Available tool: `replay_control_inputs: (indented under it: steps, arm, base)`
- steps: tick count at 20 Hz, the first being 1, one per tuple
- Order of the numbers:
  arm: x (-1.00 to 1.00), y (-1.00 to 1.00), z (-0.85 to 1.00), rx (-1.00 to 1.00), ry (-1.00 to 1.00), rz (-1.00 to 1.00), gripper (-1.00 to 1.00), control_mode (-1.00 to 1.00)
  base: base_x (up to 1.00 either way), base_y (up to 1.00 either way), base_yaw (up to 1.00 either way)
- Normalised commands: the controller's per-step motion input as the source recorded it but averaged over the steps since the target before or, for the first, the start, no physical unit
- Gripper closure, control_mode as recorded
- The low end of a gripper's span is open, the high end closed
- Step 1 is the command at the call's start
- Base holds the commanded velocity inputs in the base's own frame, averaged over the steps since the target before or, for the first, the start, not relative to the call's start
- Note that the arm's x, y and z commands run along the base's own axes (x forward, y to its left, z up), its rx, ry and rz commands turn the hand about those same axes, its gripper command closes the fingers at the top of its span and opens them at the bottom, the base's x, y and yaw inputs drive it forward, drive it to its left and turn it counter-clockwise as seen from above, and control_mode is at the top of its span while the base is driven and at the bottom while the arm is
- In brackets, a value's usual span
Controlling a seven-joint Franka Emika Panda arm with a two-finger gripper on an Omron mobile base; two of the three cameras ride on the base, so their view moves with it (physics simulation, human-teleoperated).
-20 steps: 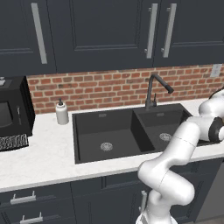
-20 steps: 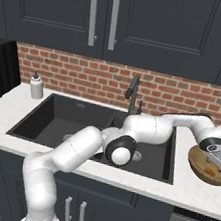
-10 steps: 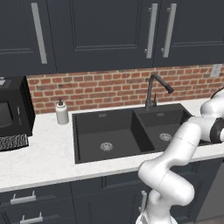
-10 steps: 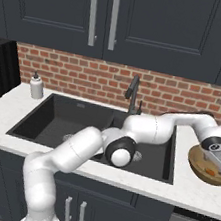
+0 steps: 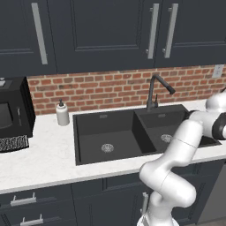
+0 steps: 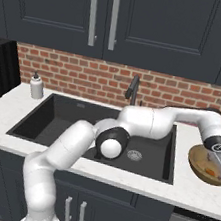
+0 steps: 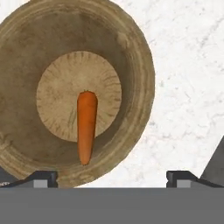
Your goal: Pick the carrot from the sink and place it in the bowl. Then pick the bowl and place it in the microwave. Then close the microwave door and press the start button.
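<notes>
Carrot (image 7: 86, 127) lies loose on the floor of the bowl (image 7: 131, 52), directly under the claw (image 7: 111, 178), its thick end toward the middle and its thin tip toward the near wall; the claw's jaws stand wide apart and clasp nothing, one tip over the bowl's near rim to the left, the other over bare marble counter (image 7: 188, 87) to the right; so the first step looks done and the bowl is next. Risk lies in that grasp: the bowl is wide and shallow, so a pinch on one rim may tilt it and let the carrot roll out; a descent too close to centre could press a finger onto the carrot; a glancing push could slide the bowl along the counter beside the sink (image 6: 150, 162).
</notes>
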Motion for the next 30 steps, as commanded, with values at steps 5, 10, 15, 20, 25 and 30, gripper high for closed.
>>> replay_control_inputs:
  steps: [5,10,15,20,25,30]
  arm:
    - [-0.19,0.02,0.0,0.02,0.02,-0.27,-1.0,-1.0]
    - [-0.01,-0.03,0.0,0.12,0.0,-0.12,-1.0,-1.0]
    - [0.07,-0.14,-0.08,0.17,-0.01,-0.02,-1.0,-1.0]
    - [0.03,-0.35,0.0,0.09,-0.02,0.0,-1.0,-1.0]
    - [0.0,-0.29,0.0,0.01,0.0,0.0,-1.0,-1.0]
    - [0.01,-0.03,-0.19,0.0,0.0,-0.01,-1.0,-1.0]
  base:
    - [0.0,0.0,0.0]
    - [0.0,0.0,0.0]
    - [0.0,0.0,0.0]
    - [0.0,0.0,0.0]
    - [0.0,0.0,0.0]
    - [0.0,0.0,0.0]
